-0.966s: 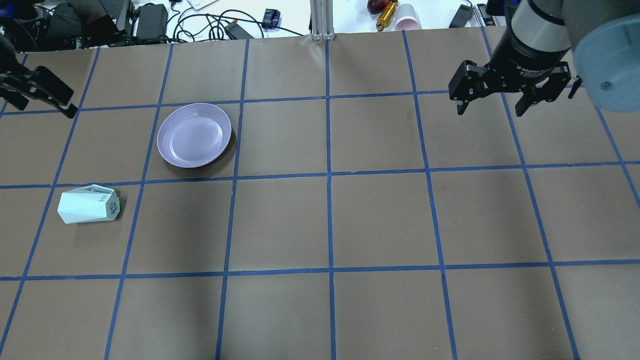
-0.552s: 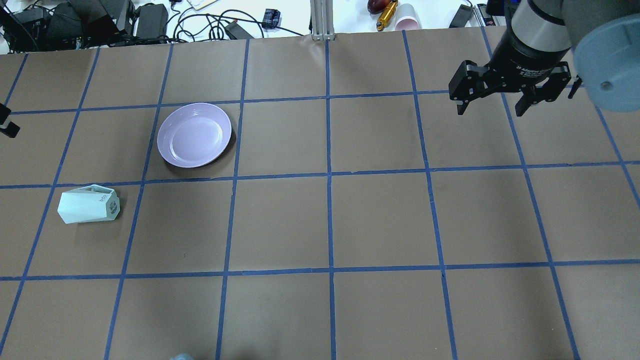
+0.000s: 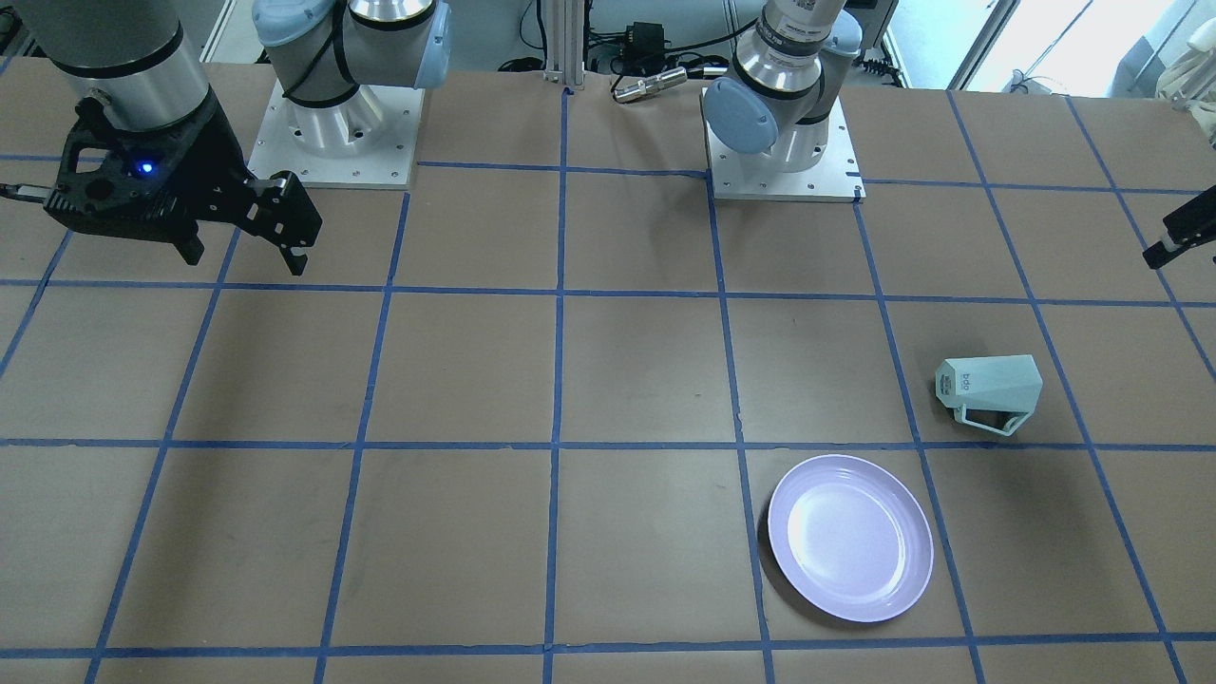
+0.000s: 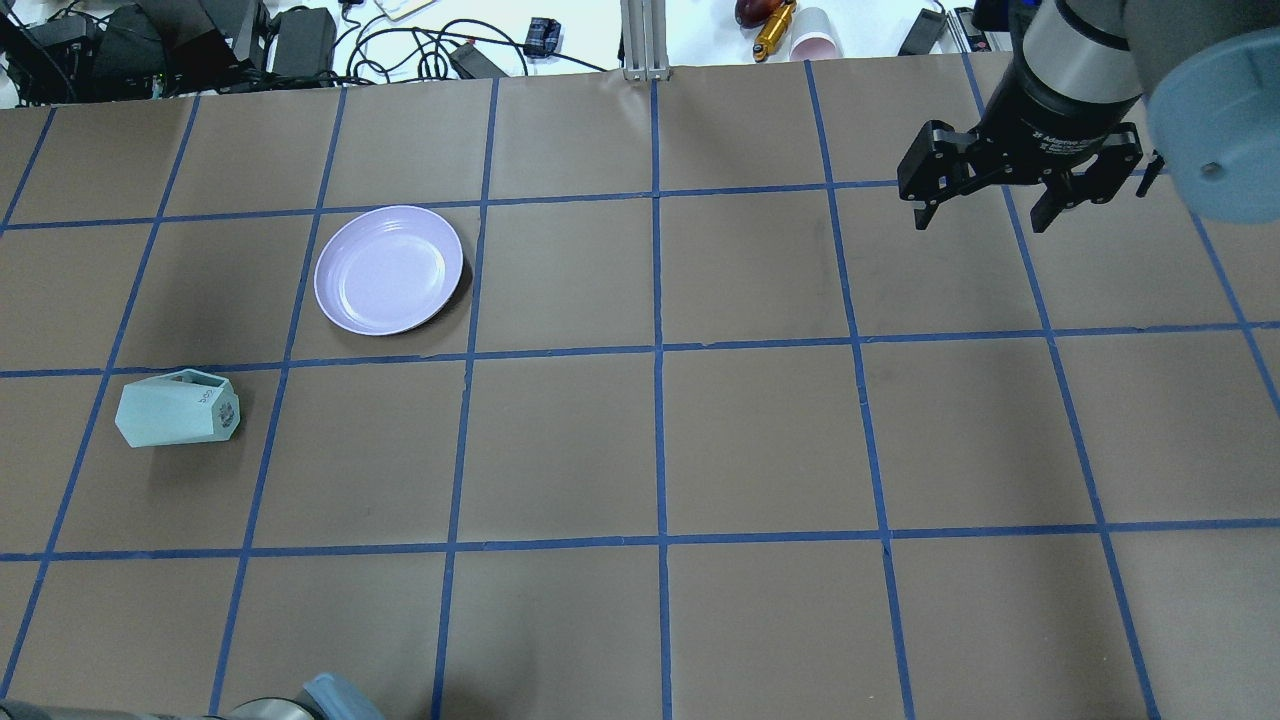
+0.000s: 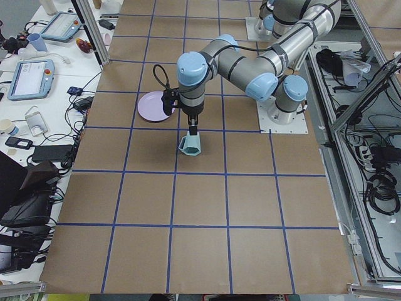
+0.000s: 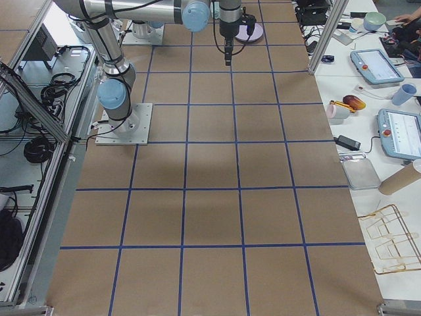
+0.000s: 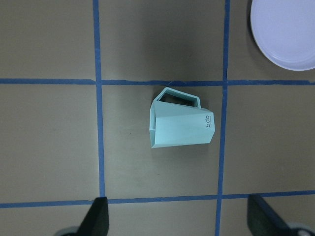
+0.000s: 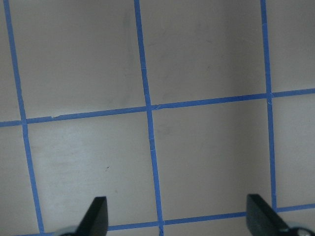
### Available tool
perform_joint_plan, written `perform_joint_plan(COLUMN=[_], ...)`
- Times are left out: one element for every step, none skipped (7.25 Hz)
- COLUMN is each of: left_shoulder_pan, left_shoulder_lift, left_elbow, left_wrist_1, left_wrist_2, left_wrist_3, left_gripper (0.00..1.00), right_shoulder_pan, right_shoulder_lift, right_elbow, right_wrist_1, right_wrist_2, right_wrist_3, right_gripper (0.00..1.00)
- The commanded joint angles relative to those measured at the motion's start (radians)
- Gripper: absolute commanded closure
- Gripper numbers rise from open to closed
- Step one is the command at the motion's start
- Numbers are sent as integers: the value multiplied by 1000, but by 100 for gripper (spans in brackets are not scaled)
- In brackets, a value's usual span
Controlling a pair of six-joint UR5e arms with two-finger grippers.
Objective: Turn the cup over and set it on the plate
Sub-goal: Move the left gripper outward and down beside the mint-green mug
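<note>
Cup (image 4: 177, 407) lies sideways near the worktop's left edge, off the plate (image 4: 388, 270). The left gripper (image 7: 178, 217), fingers spread, has moved above it. The right gripper (image 4: 980, 218) is also spread.

left pincer (image 5: 193, 129) above lying cup (image 5: 190, 146), plate (image 5: 150, 106) beyond

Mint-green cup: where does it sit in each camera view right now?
Front-facing: mint-green cup at right, on its side.
Overhead: cup at far left.
Exterior left: cup just left of centre.
Exterior right: cannot make it out.
Left wrist: cup at centre.
Right wrist: not in it.
Landmark: lavender plate nearby, in all views but the right wrist's.
</note>
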Motion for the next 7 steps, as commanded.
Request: perform_joint_plan(left_shoulder_pan=[30, 34, 36, 42, 53, 59, 82], left_shoulder_lift=[-72, -100, -121, -147, -175, -199, -226], left_elbow=[0, 0, 0, -1, -1, -1, -1], left_wrist_1=[-1, -1, 2, 2, 2, 1, 2], left_wrist_2=[-22, -25, -26, -50, -100, -104, -125], left_wrist_3=[15, 34, 35, 37, 37, 58, 106], left_gripper=[0, 0, 0, 0, 0, 0, 0], right_shoulder_pan=[0, 0, 0, 0, 0, 0, 0], right_shoulder_lift=[1, 1, 0, 1, 1, 1, 1], right_elbow=[0, 0, 0, 0, 0, 0, 0], right_wrist_1=[0, 0, 0, 0, 0, 0, 0], right_wrist_2=[1, 1, 1, 1, 1, 1, 1], right_wrist_3=[0, 0, 0, 0, 0, 0, 0], right_gripper=[0, 0, 0, 0, 0, 0, 0])
